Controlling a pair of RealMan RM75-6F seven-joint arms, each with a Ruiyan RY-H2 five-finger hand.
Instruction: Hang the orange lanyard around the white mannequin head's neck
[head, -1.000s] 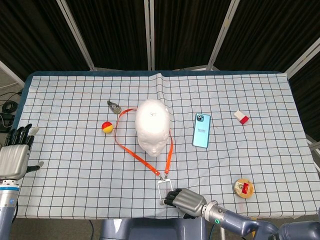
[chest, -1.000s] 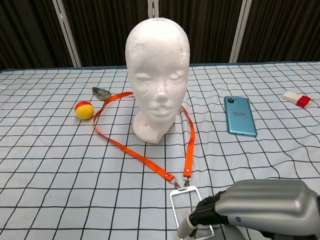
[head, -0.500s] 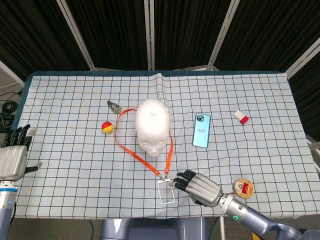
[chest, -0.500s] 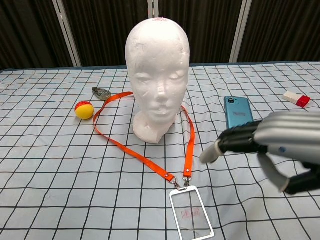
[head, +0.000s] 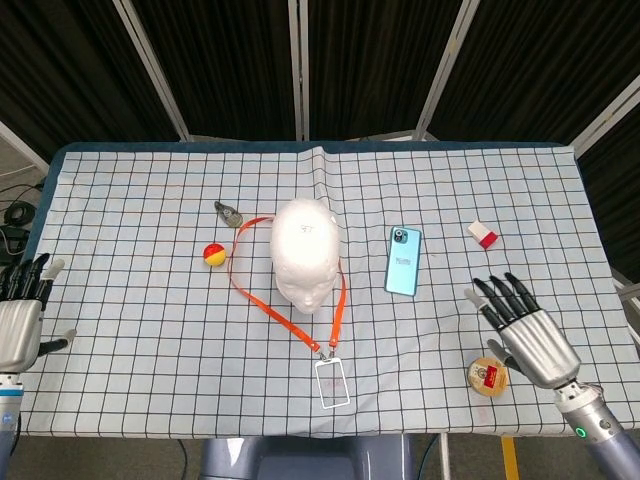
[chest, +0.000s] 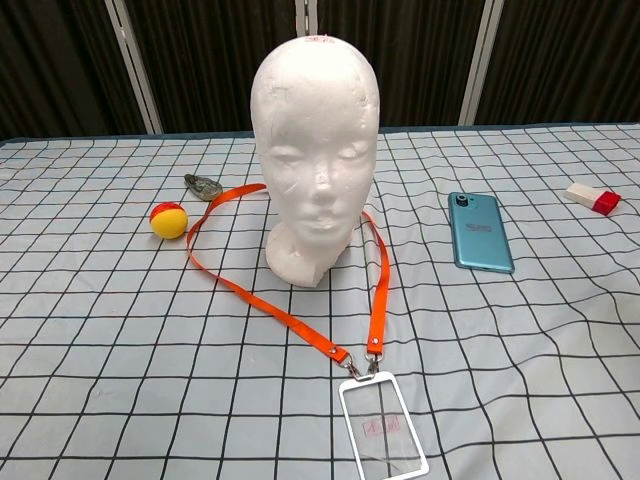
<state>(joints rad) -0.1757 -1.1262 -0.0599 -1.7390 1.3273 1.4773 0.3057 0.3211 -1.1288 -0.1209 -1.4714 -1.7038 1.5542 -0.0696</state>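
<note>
The white mannequin head stands upright in the middle of the checked table. The orange lanyard loops around its neck and lies flat on the cloth, both straps meeting at a clip in front. A clear badge holder lies at its end near the front edge. My right hand hovers open at the front right, far from the lanyard. My left hand is open at the table's left edge. Neither hand shows in the chest view.
A teal phone lies right of the head. A red-and-yellow ball and a small grey object sit to its left. A red-and-white block is at far right; a round tin lies beside my right hand.
My right hand let go of the badge holder and swung away to the front right, opening its fingers. My left hand drifted slightly lower-left. The lanyard lies unmoved.
</note>
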